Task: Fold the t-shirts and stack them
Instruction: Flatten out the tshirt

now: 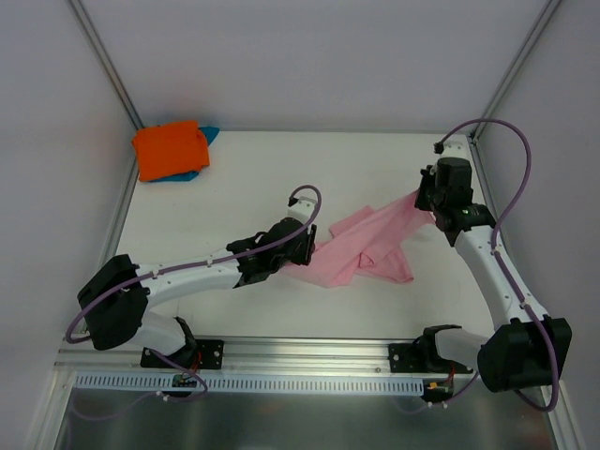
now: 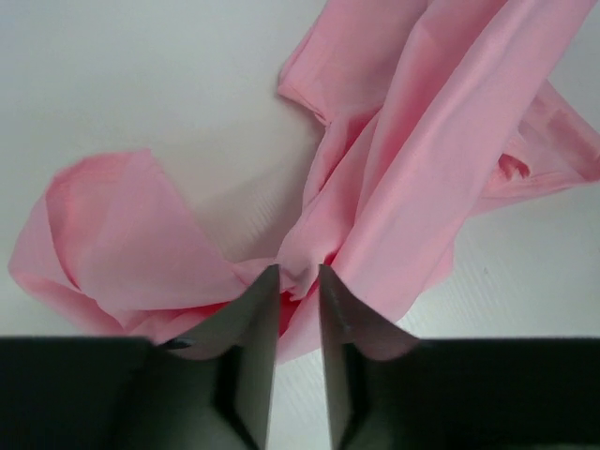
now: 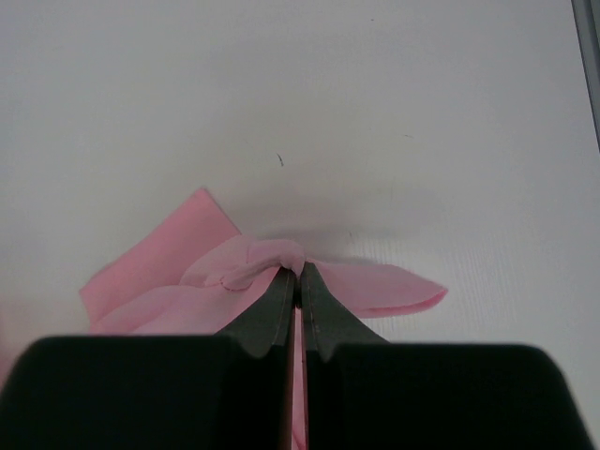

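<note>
Top external view: catching the light pink t-shirt (image 1: 370, 246) sprawling crumpled mid-table, strung between both grippers, nowhere near folded.
Left gripper (image 2: 300, 274): showing jaws a little apart, a pinch of pink bunching between the tips; clamping or letting go, cannot tell.
Right gripper (image 3: 300, 272): pressing jaws together on an edge of the pink cloth, holding that end up off the table (image 1: 281, 178) over on the right side.
Stack: sitting in the far left corner, orange t-shirt (image 1: 169, 150) folded on top, teal-blue t-shirt (image 1: 210, 134) peeking out underneath.
Progress: looking like two of three done; remaining for the pink one: spreading flat, folding, carrying over to the stack.
Edges: crowding the table's right edge and the frame post (image 1: 497, 94) with the right gripper; judging little slack for pulling further that way.
Open room: seeing plenty of bare white surface between pink cloth and stack, and along the near side, likely enough for laying the shirt out flat.
</note>
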Action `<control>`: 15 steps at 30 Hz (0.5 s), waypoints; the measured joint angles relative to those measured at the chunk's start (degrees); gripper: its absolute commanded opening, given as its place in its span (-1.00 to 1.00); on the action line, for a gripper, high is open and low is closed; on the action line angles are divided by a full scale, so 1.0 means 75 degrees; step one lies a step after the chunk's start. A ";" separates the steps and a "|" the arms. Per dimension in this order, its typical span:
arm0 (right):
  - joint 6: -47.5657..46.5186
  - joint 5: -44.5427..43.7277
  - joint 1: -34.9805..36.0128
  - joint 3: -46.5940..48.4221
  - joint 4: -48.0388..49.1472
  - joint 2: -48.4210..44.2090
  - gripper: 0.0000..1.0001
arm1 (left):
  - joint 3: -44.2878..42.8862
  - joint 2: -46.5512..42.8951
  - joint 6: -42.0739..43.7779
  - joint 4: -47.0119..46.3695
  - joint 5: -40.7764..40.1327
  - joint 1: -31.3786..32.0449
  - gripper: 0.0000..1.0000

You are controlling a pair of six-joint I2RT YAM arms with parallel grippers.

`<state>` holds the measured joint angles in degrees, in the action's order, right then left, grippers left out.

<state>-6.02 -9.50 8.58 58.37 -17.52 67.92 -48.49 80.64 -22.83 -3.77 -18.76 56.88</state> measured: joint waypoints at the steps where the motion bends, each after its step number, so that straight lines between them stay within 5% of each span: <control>1: 0.0000 -0.0003 0.0000 0.0000 -0.0006 0.0000 -0.99 | 0.0000 0.0000 0.0017 0.0003 -0.0006 0.0000 -0.25; 4: 0.0000 -0.0003 0.0000 0.0000 -0.0009 0.0000 -0.99 | 0.0000 0.0055 -0.0006 -0.0006 -0.0058 0.0000 -0.13; 15: 0.0000 -0.0006 0.0000 0.0000 -0.0015 0.0000 -0.99 | 0.0055 0.0344 -0.0038 -0.0207 -0.0108 -0.0052 -0.17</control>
<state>-6.02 -9.54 8.58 58.37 -17.63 67.92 -48.07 83.22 -23.11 -5.32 -19.57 56.49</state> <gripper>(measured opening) 0.025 0.414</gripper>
